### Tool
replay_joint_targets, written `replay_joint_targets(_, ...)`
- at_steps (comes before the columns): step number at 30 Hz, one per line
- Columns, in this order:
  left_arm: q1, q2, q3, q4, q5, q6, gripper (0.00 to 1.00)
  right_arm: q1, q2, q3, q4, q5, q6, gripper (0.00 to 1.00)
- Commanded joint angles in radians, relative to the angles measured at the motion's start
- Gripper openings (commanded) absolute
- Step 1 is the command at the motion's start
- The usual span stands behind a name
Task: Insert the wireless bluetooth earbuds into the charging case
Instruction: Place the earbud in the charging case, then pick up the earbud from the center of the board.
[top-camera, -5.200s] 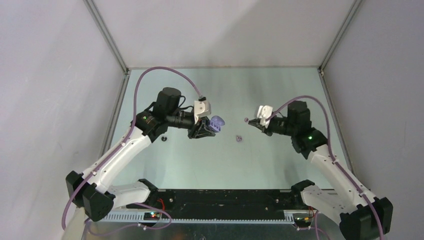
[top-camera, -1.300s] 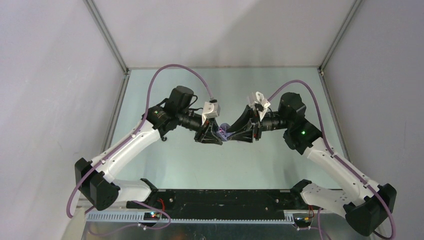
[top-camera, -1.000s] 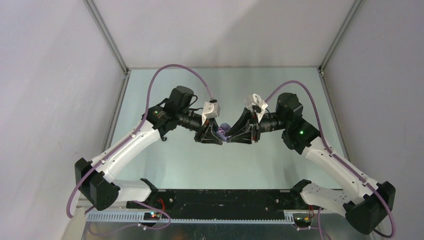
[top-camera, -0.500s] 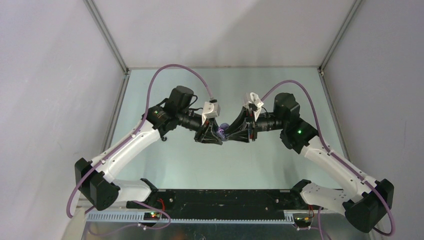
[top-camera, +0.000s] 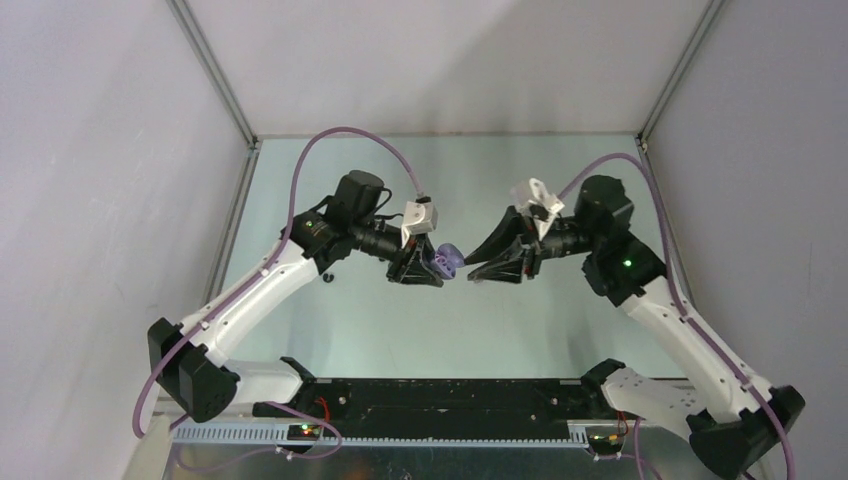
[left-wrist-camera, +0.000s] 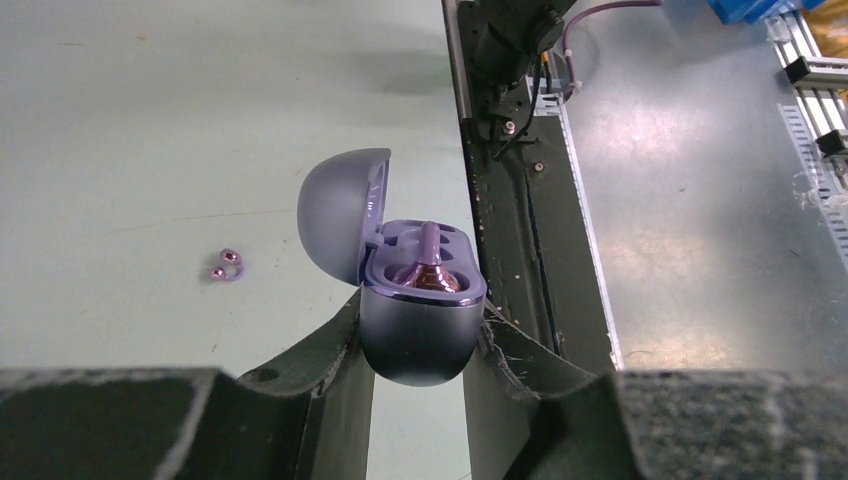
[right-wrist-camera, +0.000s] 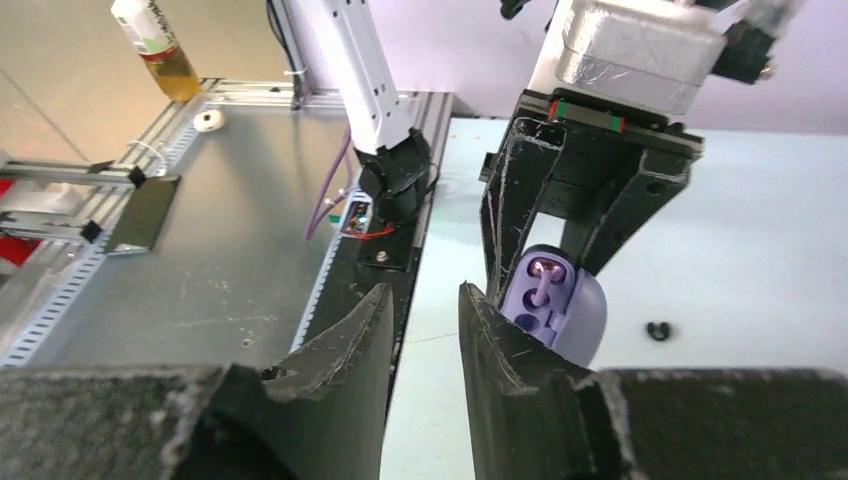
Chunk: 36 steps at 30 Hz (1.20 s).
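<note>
The left arm and right arm share one look — white shells on the long links, black joints, a small green light well behind the fingers. A purple cable loops to a pale block just behind those fingers, which are black, wedge-shaped, frayed-edged.

Only a narrow gap is separating the right hand from the open charging case; bare worktop is lying on the near side.
</note>
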Motion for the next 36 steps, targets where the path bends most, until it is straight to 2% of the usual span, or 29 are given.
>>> replay_joint_targets(1, 0.013, -0.055, 0.008, 0.03, 0.0, 0.0, 0.07, -0.073, -0.067, 0.061, -0.118, -0.06, -0.106, 0.35)
replay_joint_targets(6, 0.023, -0.086, -0.01, 0.043, -0.012, -0.002, 0.07, -0.169, -0.063, 0.037, -0.218, 0.062, -0.255, 0.38)
replay_joint_targets(10, 0.028, -0.106, -0.019, 0.052, -0.011, -0.005, 0.07, -0.195, 0.004, -0.022, -0.216, 0.207, -0.274, 0.37)
replay_joint_targets(18, 0.029, -0.11, -0.028, 0.068, -0.014, -0.015, 0.07, -0.134, 0.369, -0.04, -0.262, 0.385, -0.233, 0.36)
replay_joint_targets(22, 0.029, -0.113, -0.036, 0.077, -0.02, -0.015, 0.07, -0.11, 0.496, -0.04, -0.258, 0.433, -0.201, 0.37)
replay_joint_targets(31, 0.029, -0.114, -0.038, 0.079, -0.023, -0.015, 0.08, -0.101, 0.698, 0.004, -0.324, 0.532, -0.187, 0.37)
replay_joint_targets(36, 0.029, -0.113, -0.039, 0.081, -0.024, -0.016, 0.07, -0.097, 0.75, 0.043, -0.359, 0.599, -0.177, 0.36)
